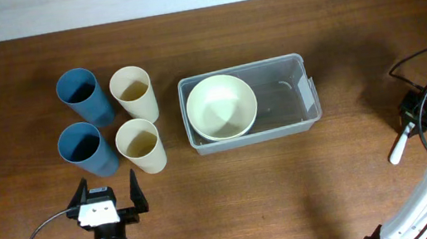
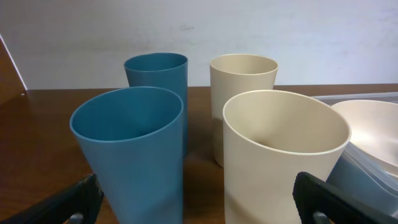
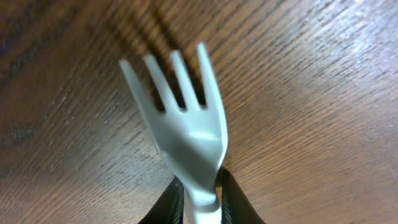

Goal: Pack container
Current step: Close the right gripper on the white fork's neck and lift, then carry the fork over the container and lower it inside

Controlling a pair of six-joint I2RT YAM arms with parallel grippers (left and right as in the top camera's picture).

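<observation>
A: Where is the container (image 1: 286, 101) found?

B: Centred on the tabletop (image 1: 275, 203), long axis left-right, leftward of the right claw (image 3: 199, 200), which is closing on 1 white fork (image 3: 186, 130). The left claw (image 1: 108, 190) is held open.

Dark brown wooden table (image 1: 292, 201): grain is seen throughout, and a soft sheen is noted in the right wrist view.
Clear rectangular plastic container (image 1: 272, 62): smooth, glossy, see-through.
Round cream bowl (image 1: 221, 107): smooth, satin finish, plastic by its look.
Far blue tumbler (image 1: 77, 92), near blue tumbler (image 1: 81, 145), far cream tumbler (image 1: 132, 89), near cream tumbler (image 1: 138, 143): opaque plastic, matt, smooth walls.
White plastic fork (image 3: 186, 137): glossy; highlights are recorded on the neck.
</observation>
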